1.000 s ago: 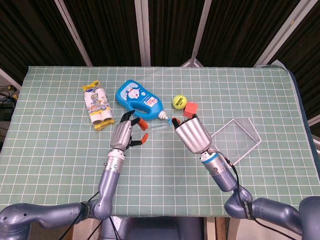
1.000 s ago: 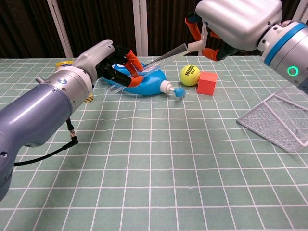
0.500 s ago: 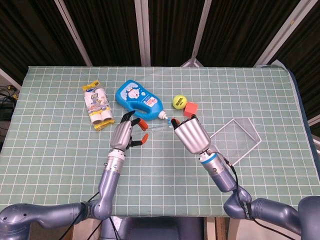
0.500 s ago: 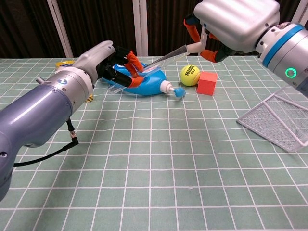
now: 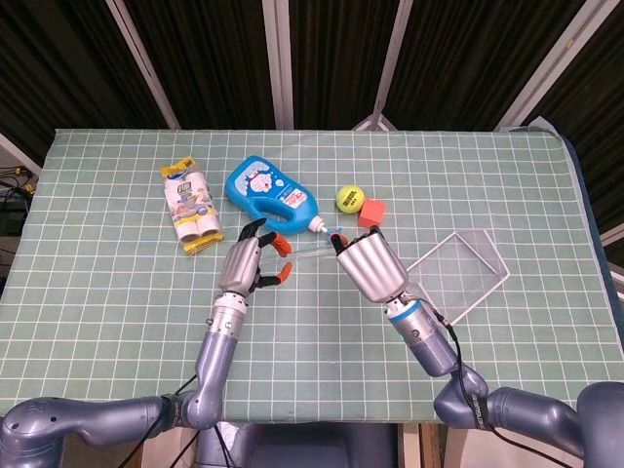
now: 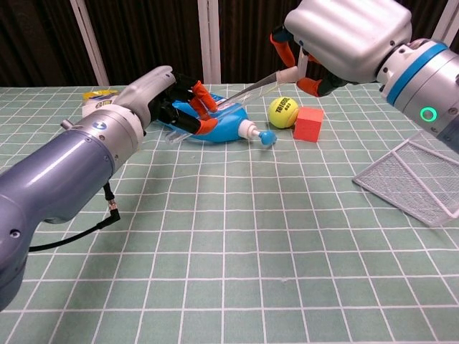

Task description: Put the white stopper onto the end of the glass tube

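The glass tube [image 6: 240, 92] slants up from my left hand [image 6: 179, 106] toward my right hand [image 6: 348, 36]. My left hand grips its lower part with orange-tipped fingers curled around it. A white stopper [image 6: 287, 73] sits at the tube's upper end, pinched in my right hand's fingers. In the head view the left hand [image 5: 249, 258] and right hand [image 5: 370, 263] face each other over the table's middle, and a short stretch of the tube [image 5: 308, 251] shows between them. The right hand's back hides the stopper there.
A blue detergent bottle [image 5: 268, 190] lies behind the hands, with a yellow tennis ball [image 5: 348, 199] and a red cube [image 5: 371, 212] to its right. A wire mesh tray [image 5: 458, 271] lies at the right. A yellow-white package [image 5: 190, 207] lies at the left.
My right hand has shifted slightly left toward the left hand, bringing the stopper closer along the tube's end. The left hand has edged a little to the right.
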